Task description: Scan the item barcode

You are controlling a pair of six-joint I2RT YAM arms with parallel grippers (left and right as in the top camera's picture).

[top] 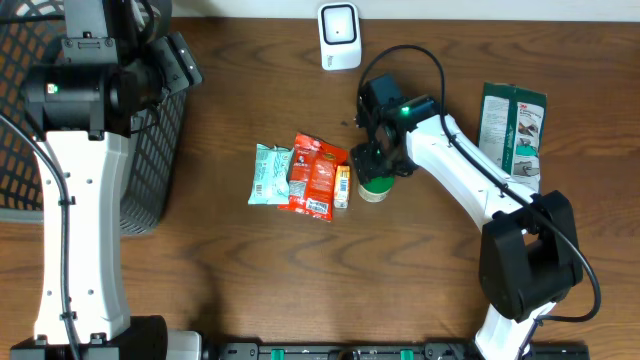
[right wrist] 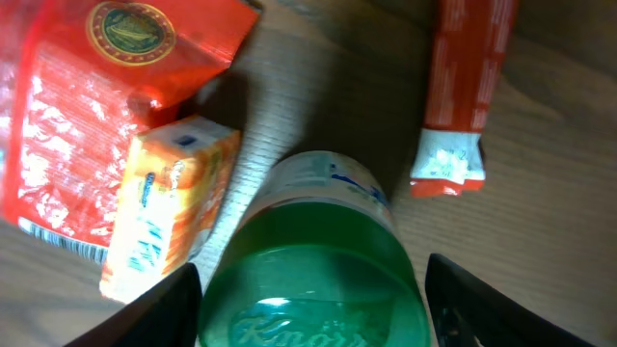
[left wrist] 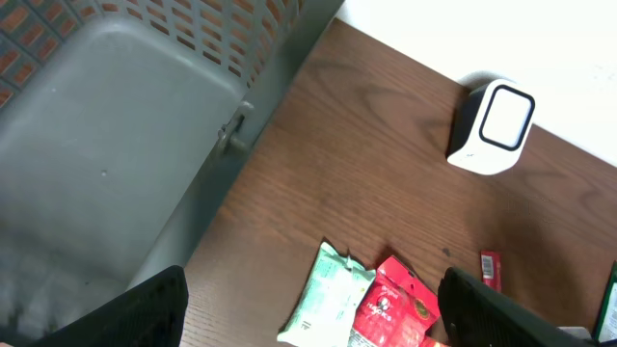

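Observation:
A jar with a green lid [right wrist: 313, 280] stands on the table just right of a pile of packets, also visible in the overhead view [top: 376, 188]. My right gripper [right wrist: 313, 313] is lowered over the jar and stands open, one finger on each side of the lid. The left finger [right wrist: 164, 308] is close against the lid; a small gap shows at the right finger [right wrist: 482, 308]. The white barcode scanner [top: 339, 36] stands at the table's far edge. My left gripper [left wrist: 313, 313] hangs open and empty above the basket's edge.
Beside the jar lie an orange-yellow box [right wrist: 169, 207], a red packet [top: 314, 176] and a mint-green packet [top: 270, 174]. A red stick pack [right wrist: 463, 87] lies behind the jar. A green carded pack [top: 513, 128] is at the right, a dark mesh basket [top: 150, 150] at the left.

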